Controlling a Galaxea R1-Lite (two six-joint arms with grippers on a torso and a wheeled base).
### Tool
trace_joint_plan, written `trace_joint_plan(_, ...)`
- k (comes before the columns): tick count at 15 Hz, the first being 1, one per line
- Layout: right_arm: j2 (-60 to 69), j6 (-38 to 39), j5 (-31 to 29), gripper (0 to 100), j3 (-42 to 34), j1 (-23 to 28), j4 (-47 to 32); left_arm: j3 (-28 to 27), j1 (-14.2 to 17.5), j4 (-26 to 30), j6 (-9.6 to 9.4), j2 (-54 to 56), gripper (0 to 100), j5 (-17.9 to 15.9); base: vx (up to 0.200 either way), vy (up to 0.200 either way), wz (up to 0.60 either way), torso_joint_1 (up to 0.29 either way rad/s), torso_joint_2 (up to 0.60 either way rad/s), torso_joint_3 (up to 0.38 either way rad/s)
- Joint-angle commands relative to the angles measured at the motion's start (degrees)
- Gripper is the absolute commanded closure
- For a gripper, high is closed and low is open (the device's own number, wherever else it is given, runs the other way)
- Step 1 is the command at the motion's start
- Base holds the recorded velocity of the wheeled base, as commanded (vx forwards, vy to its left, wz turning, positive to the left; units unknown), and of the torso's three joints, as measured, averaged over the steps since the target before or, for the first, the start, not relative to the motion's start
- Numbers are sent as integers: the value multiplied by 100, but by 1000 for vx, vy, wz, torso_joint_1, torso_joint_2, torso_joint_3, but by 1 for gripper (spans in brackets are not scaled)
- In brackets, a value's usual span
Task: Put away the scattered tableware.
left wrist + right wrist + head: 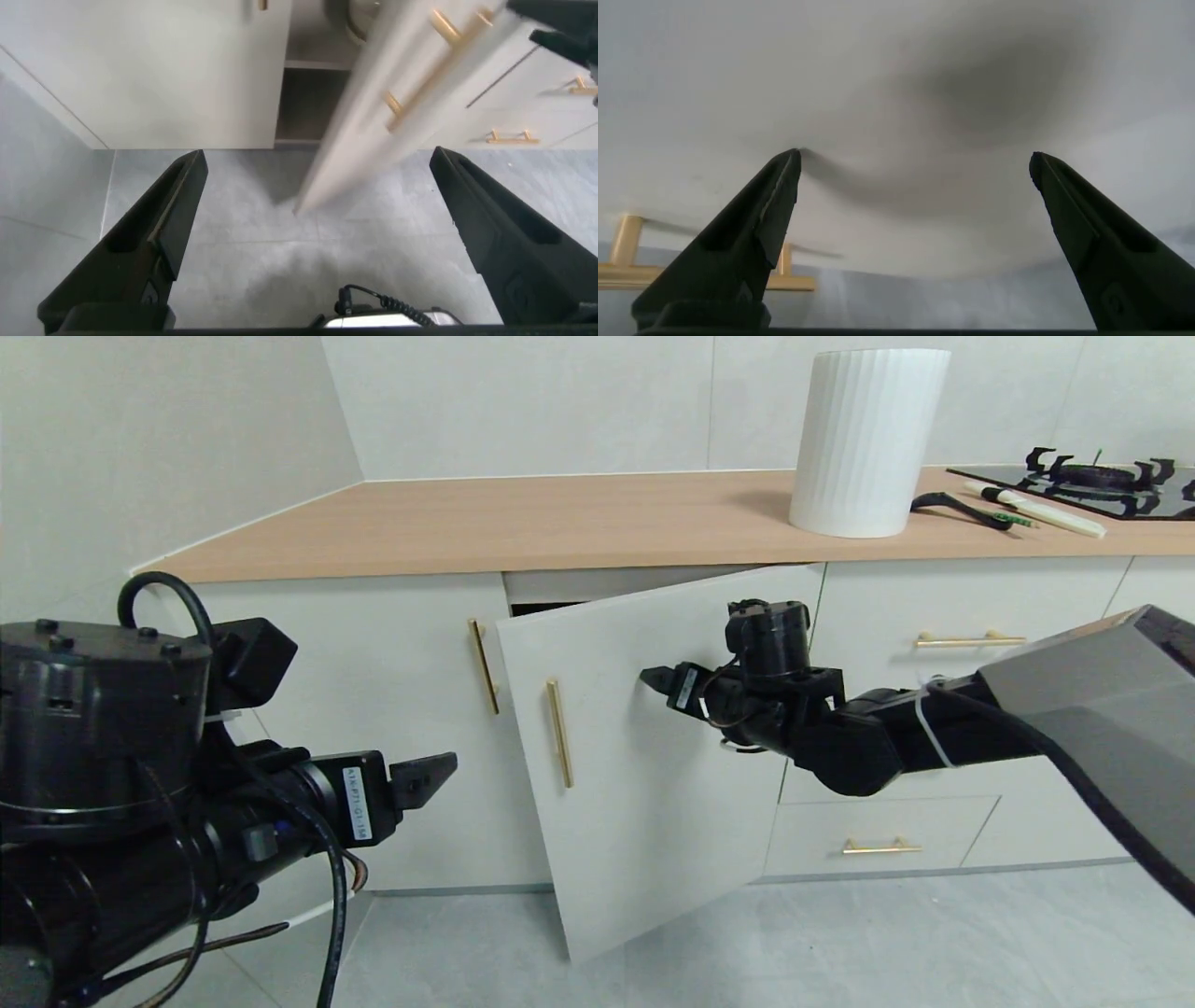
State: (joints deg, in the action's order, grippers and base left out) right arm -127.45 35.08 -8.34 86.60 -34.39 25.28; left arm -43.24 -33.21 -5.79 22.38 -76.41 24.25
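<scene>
The utensils, one with a black handle and one long and pale, lie loose at the right end of the counter, just beside the hob. A tall white ribbed canister stands near them, toward the counter's front edge.

Below the counter's middle, a cupboard door stands partly swung out, its brass handle on the free edge. The right claw is up against the door's outer face with its jaws spread wide and nothing between them. Whether a fingertip actually touches the panel is hard to say. The left claw hangs low, left of the door and well apart from it, also spread and empty.

The risks I see:
- The door face is smooth and the right claw has no hold on it, so a push there could skid off or swing the door the wrong way.
- The half-open door juts into the space both arms work in, so either arm could strike its edge.
- A reach for the utensils passes close to the canister, which looks tall enough to tip.
- The utensils lie flat and thin, so a grasp could slip and nudge them onto the hob.
</scene>
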Motion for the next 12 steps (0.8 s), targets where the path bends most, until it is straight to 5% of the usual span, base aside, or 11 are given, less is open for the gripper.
trace_joint_plan(1,-473,95,-194,0,445,2,-6,0,7,-1,3,-14,0,1,0,0,0,0,0,0)
trace_joint_plan(12,-1185,157,-959,0,1412,73,-32,17,7,8,3,-49,0,1,0,0,0,0,0,0)
